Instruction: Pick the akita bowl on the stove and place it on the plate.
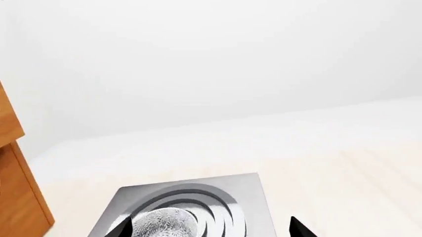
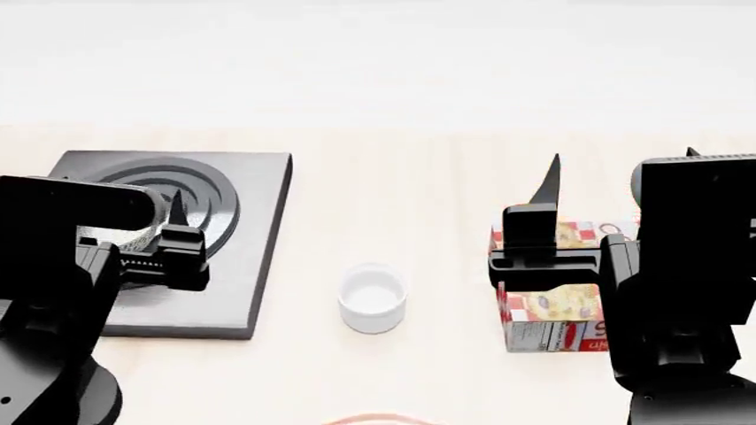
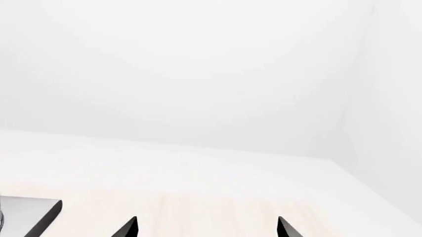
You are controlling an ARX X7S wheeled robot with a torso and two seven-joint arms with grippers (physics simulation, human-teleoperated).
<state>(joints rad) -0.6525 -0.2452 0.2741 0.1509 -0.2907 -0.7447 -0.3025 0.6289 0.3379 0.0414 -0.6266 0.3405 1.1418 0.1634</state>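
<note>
Akita bowl (image 1: 165,223): speckled, seated on the ringed stove (image 2: 236,230) at far left of the pale table (image 2: 390,204); in the head view the left arm mostly hides it. Left gripper (image 1: 209,228): spread wide, empty, over the stove, with the bowl between its tips. Right gripper (image 3: 207,227): spread wide, empty (raised above a printed carton (image 2: 550,310) at right). White cup (image 2: 374,298): centre, near side. Plate (image 2: 381,419): only a red-ringed sliver shows at the near edge.
</note>
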